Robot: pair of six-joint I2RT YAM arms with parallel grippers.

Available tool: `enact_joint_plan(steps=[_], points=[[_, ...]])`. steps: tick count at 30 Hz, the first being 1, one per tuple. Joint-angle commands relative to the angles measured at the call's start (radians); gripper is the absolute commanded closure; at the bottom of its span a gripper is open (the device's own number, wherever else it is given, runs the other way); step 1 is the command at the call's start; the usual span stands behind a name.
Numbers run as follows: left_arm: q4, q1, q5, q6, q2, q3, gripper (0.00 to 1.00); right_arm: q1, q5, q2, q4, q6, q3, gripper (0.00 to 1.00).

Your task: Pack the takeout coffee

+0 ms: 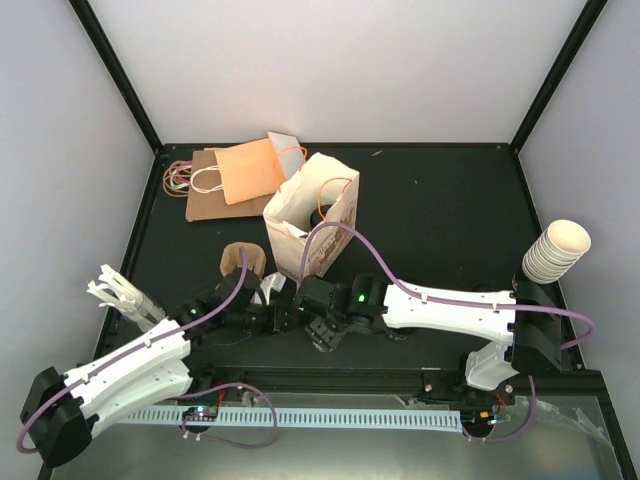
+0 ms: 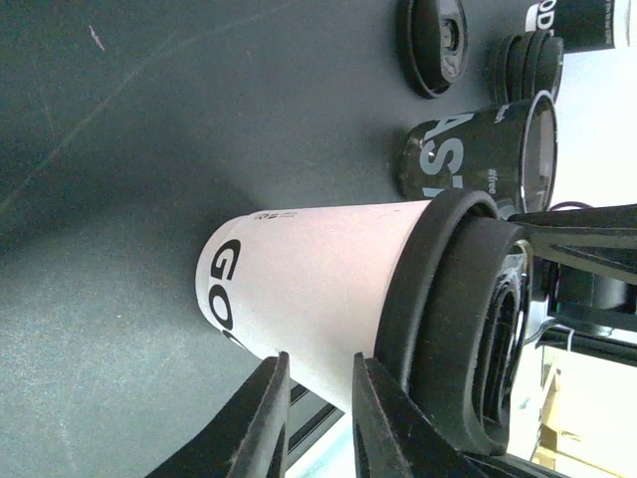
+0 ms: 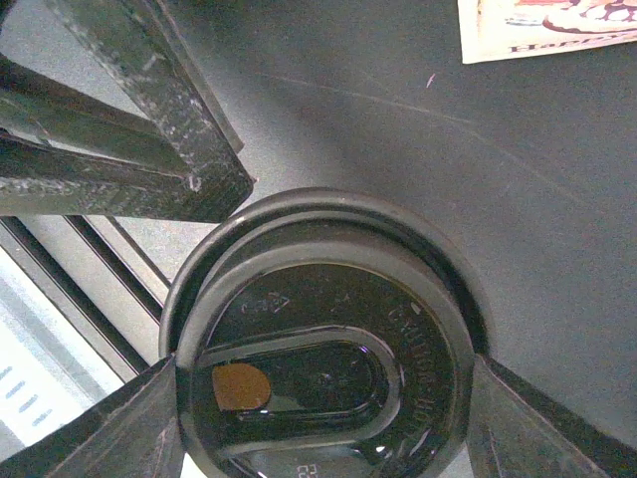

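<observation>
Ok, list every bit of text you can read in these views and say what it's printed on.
"GO": large dark letters on the cream cup; the rest curves out of sight.
"AS": large white letters on the black cup; small print beside them too blurred.
"OD": white letters, cropped, on a second black cup.
"Har": red, cropped, on the printed paper.
Embossed lettering on the black lid: unreadable.

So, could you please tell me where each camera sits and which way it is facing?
Top external: above and behind the bases, looking down on the table; left arm and right arm show.
Left wrist: low, facing the coffee cup side-on; left gripper at the bottom.
Right wrist: overhead, looking down on its lid; right gripper flanks it.
Shared: both wrist views show that cup.
</observation>
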Motion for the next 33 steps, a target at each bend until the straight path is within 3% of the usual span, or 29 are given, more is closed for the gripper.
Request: enact_joint_plan(steps=[1,6,14,23,33], points=[[-0.025,0.012,-0.034,-0.01,-0.044,0.031,0.78,-0.002,-0.075,0.035,-0.002,-0.021,-0.055,0.28],[0.029,0.013,0.0,-0.026,-0.053,0.012,0.69,-0.01,-0.085,0.037,-0.014,-0.033,-0.073,0.28],[0.09,0.013,0.048,-0.029,-0.021,-0.009,0.64,-0.011,-0.099,0.053,-0.024,-0.049,-0.078,0.28],[0.076,0.013,0.043,-0.014,0.027,-0.017,0.77,-0.012,-0.077,0.068,-0.051,-0.053,-0.066,0.28],[0.057,0.013,0.049,-0.007,0.045,-0.052,0.8,-0.01,-0.068,0.075,-0.053,-0.05,-0.062,0.28]])
